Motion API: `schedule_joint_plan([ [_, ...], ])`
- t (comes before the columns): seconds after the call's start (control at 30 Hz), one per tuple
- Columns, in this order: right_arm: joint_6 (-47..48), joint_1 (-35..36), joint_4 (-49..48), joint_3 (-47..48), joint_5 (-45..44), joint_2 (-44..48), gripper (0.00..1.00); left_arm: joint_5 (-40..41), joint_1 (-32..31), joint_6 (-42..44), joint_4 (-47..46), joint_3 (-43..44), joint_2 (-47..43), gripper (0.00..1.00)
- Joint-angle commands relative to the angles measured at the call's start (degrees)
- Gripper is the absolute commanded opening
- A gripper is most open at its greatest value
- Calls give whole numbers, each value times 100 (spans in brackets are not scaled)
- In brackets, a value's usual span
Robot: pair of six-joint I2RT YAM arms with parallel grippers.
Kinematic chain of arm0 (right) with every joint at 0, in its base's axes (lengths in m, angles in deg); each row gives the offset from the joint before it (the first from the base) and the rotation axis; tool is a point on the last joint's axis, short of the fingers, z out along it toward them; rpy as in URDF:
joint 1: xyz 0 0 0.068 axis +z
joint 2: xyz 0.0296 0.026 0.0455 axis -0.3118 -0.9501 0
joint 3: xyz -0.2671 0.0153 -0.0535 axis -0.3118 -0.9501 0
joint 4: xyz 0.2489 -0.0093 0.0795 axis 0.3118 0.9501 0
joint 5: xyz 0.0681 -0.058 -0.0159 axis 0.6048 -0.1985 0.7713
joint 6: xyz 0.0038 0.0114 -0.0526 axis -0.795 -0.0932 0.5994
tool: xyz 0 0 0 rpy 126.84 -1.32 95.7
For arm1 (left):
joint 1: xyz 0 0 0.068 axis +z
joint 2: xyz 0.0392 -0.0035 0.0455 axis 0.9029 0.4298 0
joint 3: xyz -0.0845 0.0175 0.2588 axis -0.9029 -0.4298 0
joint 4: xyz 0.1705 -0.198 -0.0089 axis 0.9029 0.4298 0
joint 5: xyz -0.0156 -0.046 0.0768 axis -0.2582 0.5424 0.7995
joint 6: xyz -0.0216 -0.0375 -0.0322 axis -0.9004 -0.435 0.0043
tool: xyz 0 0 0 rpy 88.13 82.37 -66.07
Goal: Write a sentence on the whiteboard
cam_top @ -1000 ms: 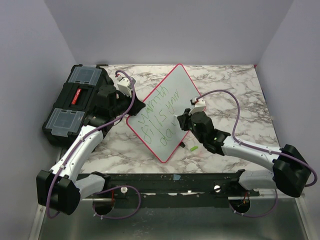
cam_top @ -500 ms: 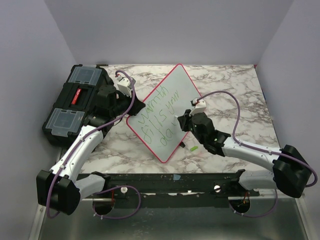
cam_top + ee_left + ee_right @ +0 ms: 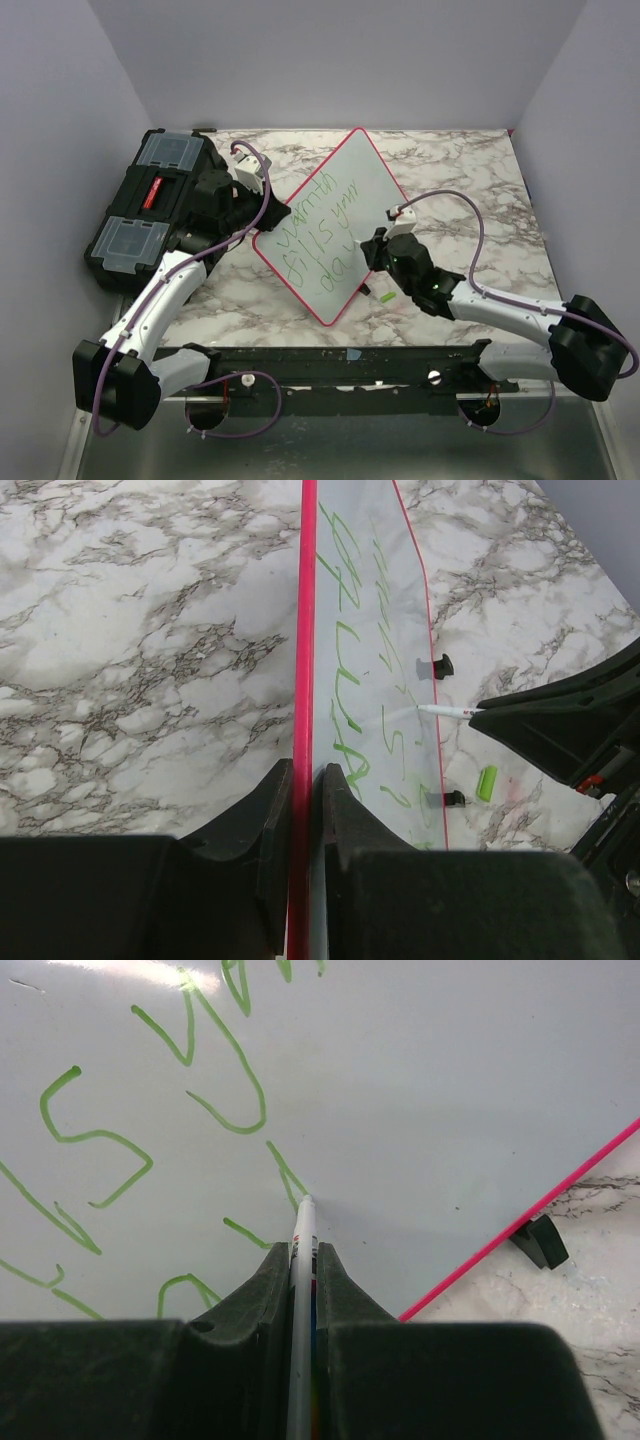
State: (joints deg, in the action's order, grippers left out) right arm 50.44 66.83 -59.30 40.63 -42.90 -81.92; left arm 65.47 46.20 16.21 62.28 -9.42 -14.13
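Note:
The whiteboard (image 3: 365,175), white with a thin red-pink rim, stands tilted cornerwise on the marble table. My left gripper (image 3: 274,215) is shut on its left edge; in the left wrist view the fingers (image 3: 305,772) pinch the red rim (image 3: 307,630). The sentence (image 3: 318,225) is green handwriting in three lines. My right gripper (image 3: 370,248) is shut on a white marker (image 3: 302,1228). The marker's tip touches the board at the end of a green stroke (image 3: 285,1172) in the bottom line. The marker (image 3: 445,711) also shows in the left wrist view.
A black toolbox (image 3: 150,210) with clear lid compartments sits at the left, behind my left arm. A green marker cap (image 3: 387,297) lies on the table by the board's lower right edge. Small black feet (image 3: 442,665) stick out under that edge. Grey walls enclose the table.
My right gripper has slid with the marker a little right and toward the near edge across the board. The left gripper and the board have stayed put.

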Motion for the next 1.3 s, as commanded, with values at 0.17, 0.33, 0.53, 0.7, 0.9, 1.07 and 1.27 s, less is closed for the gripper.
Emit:
schedule_joint_plan([
  [0.17,-310,21,421,-476,268,14,1,-53,-37,298,-167,-48,-59,0],
  [0.33,-389,20,494,-623,269,77,1,-58,-37,297,-176,-34,-42,0],
  [0.53,-500,25,564,-773,270,131,1,-55,-37,297,-176,-36,-42,0],
  [0.7,-627,21,626,-843,368,160,1,-58,-37,287,-179,-35,-27,0],
  [0.9,-845,25,760,-909,514,168,1,-50,-37,297,-176,-39,-34,0],
  [1.07,-1039,23,852,-1004,693,157,1,-64,-37,297,-185,-43,-29,0],
  [1.27,-1152,27,864,-1091,903,203,1,-58,-37,297,-183,-34,-33,0],
])
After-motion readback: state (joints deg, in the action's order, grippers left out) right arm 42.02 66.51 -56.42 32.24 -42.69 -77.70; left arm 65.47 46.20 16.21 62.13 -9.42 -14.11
